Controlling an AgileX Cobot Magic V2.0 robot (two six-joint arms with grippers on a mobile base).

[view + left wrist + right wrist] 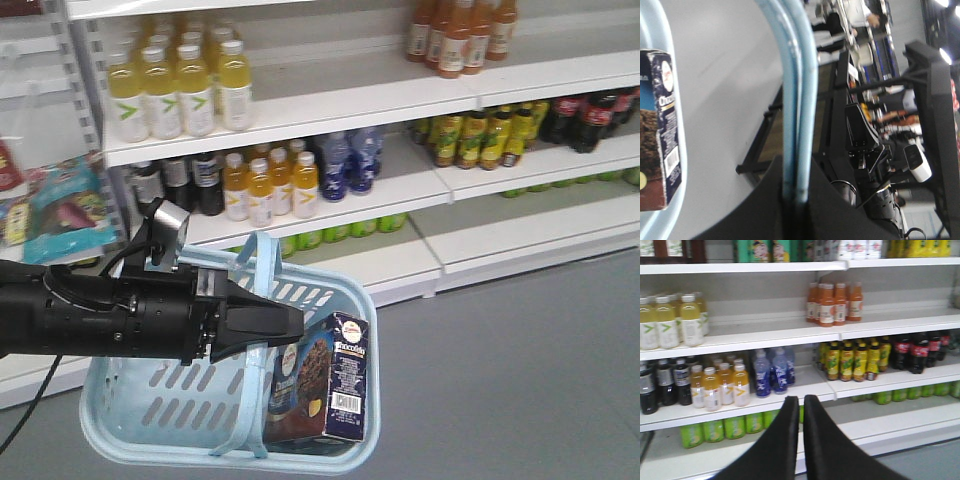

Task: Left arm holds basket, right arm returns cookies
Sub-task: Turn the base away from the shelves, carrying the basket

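Bottles (pixel 180 90) crowd shelves (pixel 330 108) behind basket (pixel 140 385); cookies (pixel 330 385) inside; left gripper (pixel 290 322) clamps handles (pixel 255 265)

Left arm (pixel 110 315): we hold it level, entering from 9 o'clock and pointing to 3 o'clock. The camera block (pixel 170 222) sits at 12 o'clock on our wrist.
Left gripper (pixel 288 322): jaws clamped on the handles of the basket (pixel 120 395).
Right gripper (pixel 801 400): our fingers are pressed together, empty, pointing to 12 o'clock.
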